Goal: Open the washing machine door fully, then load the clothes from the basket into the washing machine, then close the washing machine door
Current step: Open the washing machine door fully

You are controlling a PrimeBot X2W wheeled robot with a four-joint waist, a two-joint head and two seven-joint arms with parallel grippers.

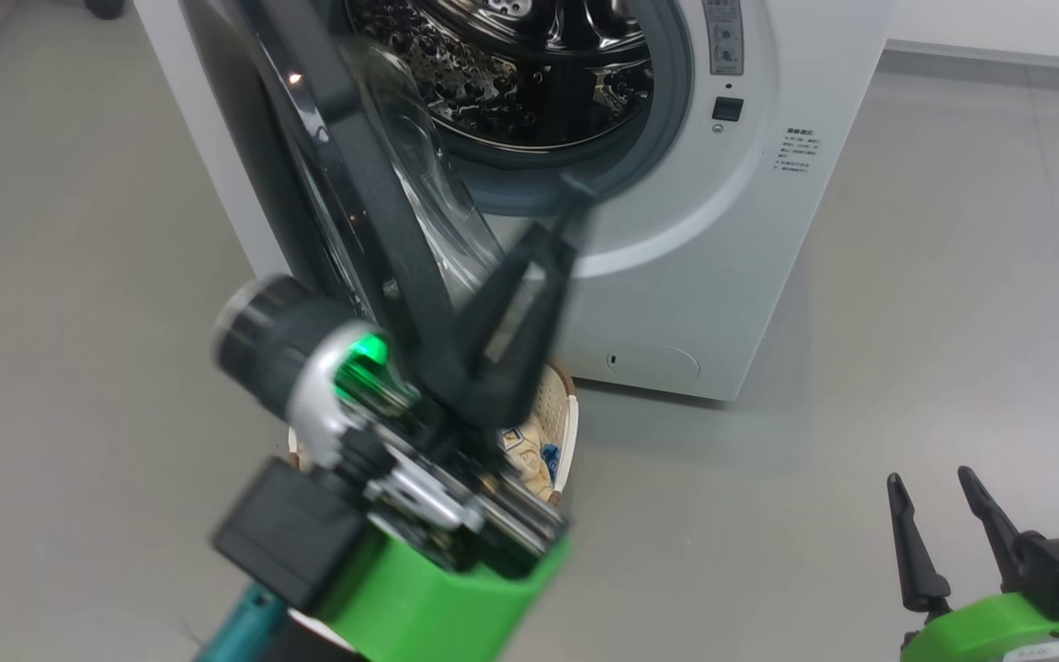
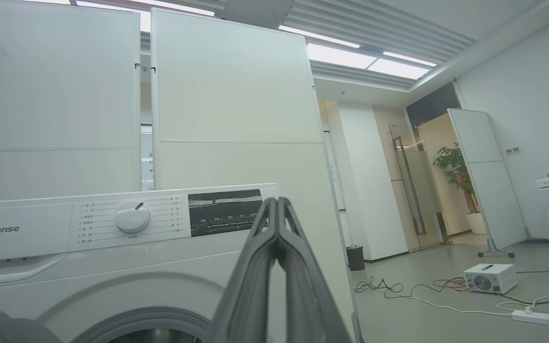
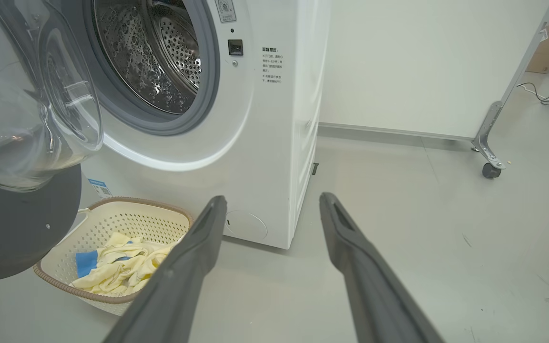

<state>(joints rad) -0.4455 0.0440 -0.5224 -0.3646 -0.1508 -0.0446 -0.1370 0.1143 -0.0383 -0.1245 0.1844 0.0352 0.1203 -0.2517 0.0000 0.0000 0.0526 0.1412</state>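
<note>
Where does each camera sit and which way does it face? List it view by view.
Head: high, looking down at the washing machine, its open door and the basket; shut left gripper, open right gripper.
Left wrist: raised, facing across the machine's control panel into the room; own closed fingers.
Right wrist: low, facing drum and clothes; own spread fingers.
Shared: head and right wrist both show door, drum, basket.

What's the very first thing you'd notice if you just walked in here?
The robot's big green-and-black left hand, fingers shut, looms mid-picture in the head view, before the open washing machine door. Behind it gleams the steel drum. On the floor below sits the basket of yellow-and-blue clothes.
</note>
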